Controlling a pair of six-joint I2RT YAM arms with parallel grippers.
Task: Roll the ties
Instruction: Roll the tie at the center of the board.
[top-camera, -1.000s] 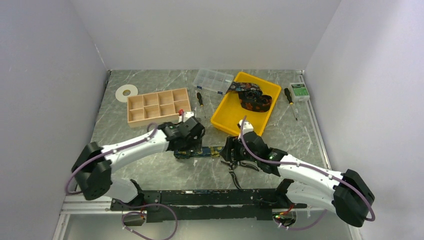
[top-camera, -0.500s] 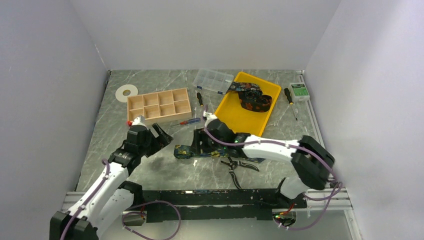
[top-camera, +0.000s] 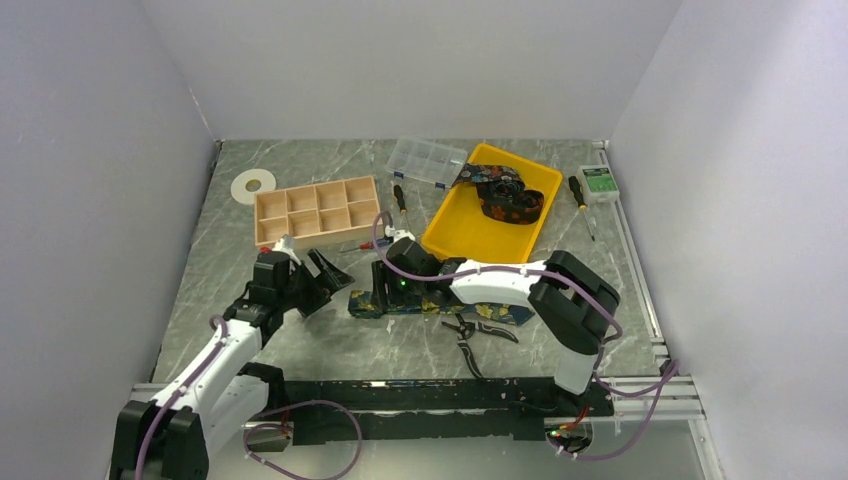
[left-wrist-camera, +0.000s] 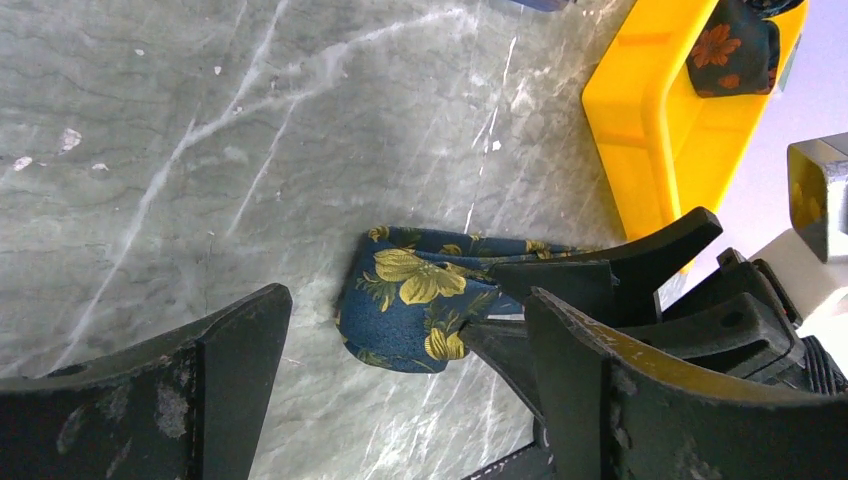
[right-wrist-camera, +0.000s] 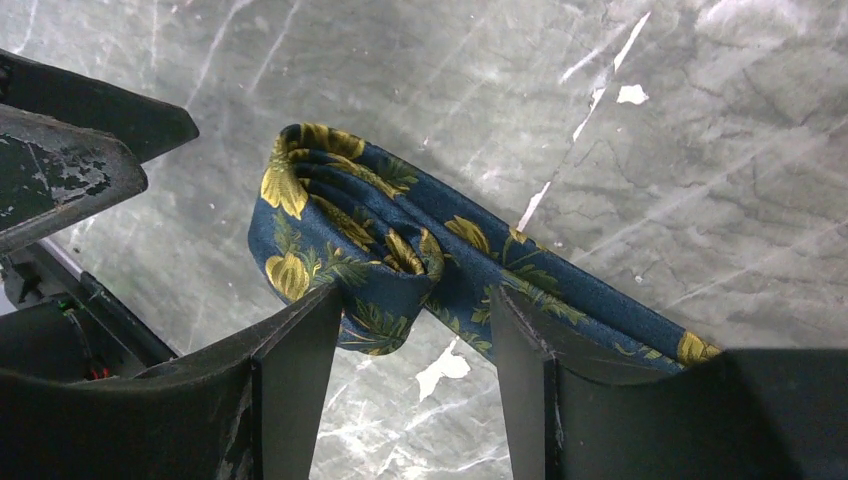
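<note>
The right fingers (right-wrist-camera: 290, 390) stand apart astride the folded-over end of a navy necktie (right-wrist-camera: 400, 250) printed with yellow flowers; whether they press the cloth cannot be told. The necktie lies flat on the marble-patterned table (top-camera: 340, 345), its long axis running left to right and its folded end pointing toward the left arm. The left fingers (left-wrist-camera: 220, 390) are spread wide near that end, clear of the cloth. Black-handled pliers (top-camera: 478, 335) lie just on the near side of the strip. Behind it, a yellow tray (top-camera: 450, 235) holds a second necktie (top-camera: 508, 197) in a loose coil. A wooden compartment box (top-camera: 318, 212), a clear organizer case (top-camera: 427, 160), a screwdriver (top-camera: 400, 200) and a white disc (top-camera: 253, 185) sit further back. A small box (top-camera: 598, 180) carries a green label, its print too small to read
</note>
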